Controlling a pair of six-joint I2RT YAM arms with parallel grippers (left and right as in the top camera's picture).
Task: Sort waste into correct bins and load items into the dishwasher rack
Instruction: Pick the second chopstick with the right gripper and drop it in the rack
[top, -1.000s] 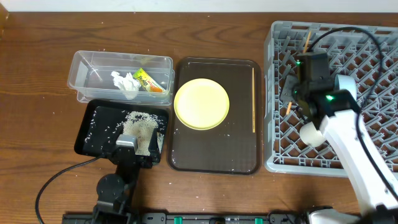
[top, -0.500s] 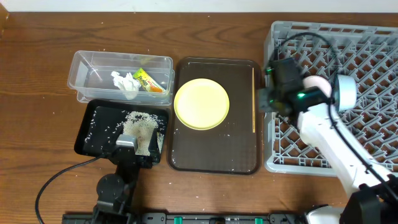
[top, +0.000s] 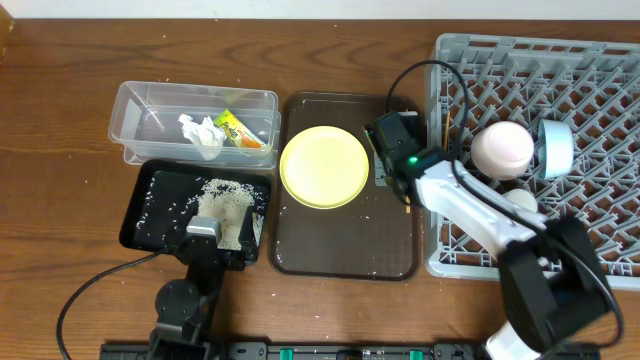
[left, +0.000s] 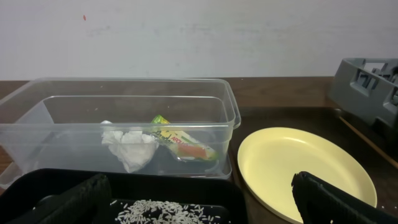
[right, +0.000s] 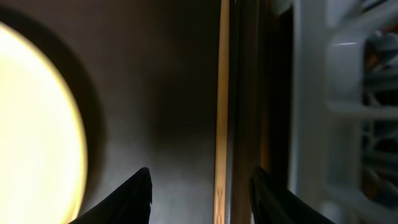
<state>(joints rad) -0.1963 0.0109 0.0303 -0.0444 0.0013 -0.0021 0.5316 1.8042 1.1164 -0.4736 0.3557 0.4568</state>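
Observation:
The clear tub (top: 130, 105) holds the white tissue (top: 203, 133) and the green-yellow wrapper (top: 240, 130); both also show in the left wrist view, the tissue (left: 129, 147) beside the wrapper (left: 183, 144). Rice (top: 224, 200) lies in the black tray (top: 150, 215). The yellow plate (top: 324, 166) sits on the brown serving tray (top: 345, 250). My right gripper (top: 392, 135) is open low over that tray's right edge, its fingers (right: 205, 199) either side of a chopstick (right: 221, 106) without touching it. A second chopstick (top: 447, 115), a white bowl (top: 502, 147) and a light blue bowl (top: 556, 148) are in the grey rack (top: 600, 60). My left gripper (top: 205, 235) is open and empty over the black tray.
The rack's wall (right: 323, 124) stands just right of the chopstick, and the plate (right: 31, 124) lies to its left. The right arm's cable loops over the rack's left side. Bare wooden table (top: 60, 90) lies left of the bins.
My right arm has swung left out of the rack to the serving tray's right edge. One chopstick stays in the rack, and the two bowls there are now uncovered. The left arm is still.

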